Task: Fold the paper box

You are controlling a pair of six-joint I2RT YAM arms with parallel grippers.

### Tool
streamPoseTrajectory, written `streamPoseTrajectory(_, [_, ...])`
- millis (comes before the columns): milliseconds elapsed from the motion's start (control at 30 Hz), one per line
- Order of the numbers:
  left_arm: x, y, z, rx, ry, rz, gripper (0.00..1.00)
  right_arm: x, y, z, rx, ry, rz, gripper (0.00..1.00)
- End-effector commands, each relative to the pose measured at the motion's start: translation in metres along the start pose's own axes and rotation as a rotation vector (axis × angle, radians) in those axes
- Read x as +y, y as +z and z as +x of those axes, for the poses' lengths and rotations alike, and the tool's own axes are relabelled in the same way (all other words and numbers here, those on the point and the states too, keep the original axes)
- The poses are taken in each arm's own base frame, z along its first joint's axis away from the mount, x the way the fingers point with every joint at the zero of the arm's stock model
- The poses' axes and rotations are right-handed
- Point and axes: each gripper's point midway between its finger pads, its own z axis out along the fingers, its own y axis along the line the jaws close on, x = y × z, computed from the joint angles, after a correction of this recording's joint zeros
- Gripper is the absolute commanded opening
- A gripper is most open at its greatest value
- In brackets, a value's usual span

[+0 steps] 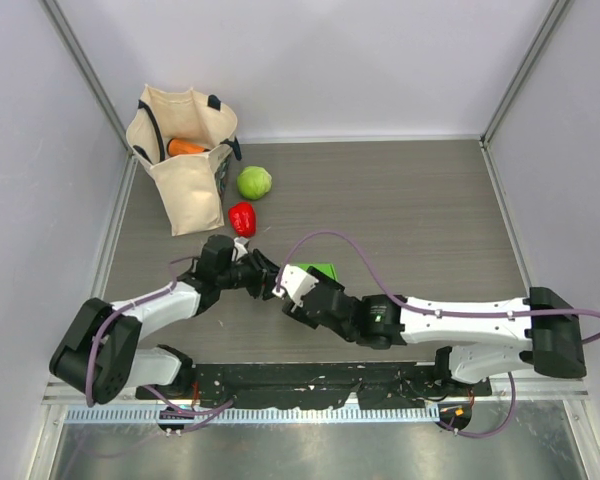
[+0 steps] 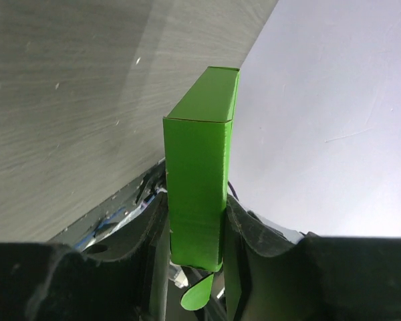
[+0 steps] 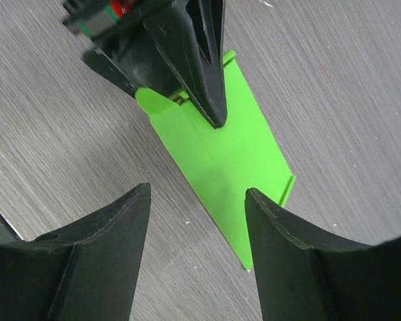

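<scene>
Far left, a cloth bag point(image 1: 185, 190) stood open with a carrot point(image 1: 186, 147) poking out. Just beside it lay a round green vegetable point(image 1: 254, 182) and a red pepper point(image 1: 242, 217). Then the left gripper point(image 2: 196, 224): clamped on the box point(image 2: 199, 160), pinching one end between both fingers. And what a tidy thing it was, bright green card folded into a slim rectangular sleeve with crisp creases. A rounded tab stuck out by the fingers and a small flap showed at the far corner. It was near the middle of the table point(image 1: 410, 200), between the two arms. The right gripper point(image 3: 195, 200) hung over its far end, jaws spread wide, gripping nothing.
</scene>
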Motion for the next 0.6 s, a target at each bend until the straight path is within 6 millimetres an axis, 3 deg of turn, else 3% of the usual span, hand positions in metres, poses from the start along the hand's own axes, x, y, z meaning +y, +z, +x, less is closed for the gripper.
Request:
streamPoseTrajectory(0, [0.011, -0.013, 0.015, 0.056, -0.074, -0.033, 0.18, -0.007, -0.001, -0.008, -0.009, -0.127, 0.132, 0.64])
streamPoseTrajectory(133, [0.014, -0.020, 0.021, 0.068, -0.097, -0.040, 0.18, -0.015, -0.002, 0.000, -0.010, -0.225, 0.296, 0.64])
streamPoseTrajectory(433, [0.008, -0.030, 0.030, 0.080, -0.122, -0.022, 0.18, 0.012, 0.007, -0.004, -0.062, -0.229, 0.182, 0.60])
streamPoseTrajectory(567, [0.002, -0.034, 0.033, 0.082, -0.118, -0.011, 0.18, 0.012, 0.011, 0.002, -0.041, -0.253, 0.194, 0.60])
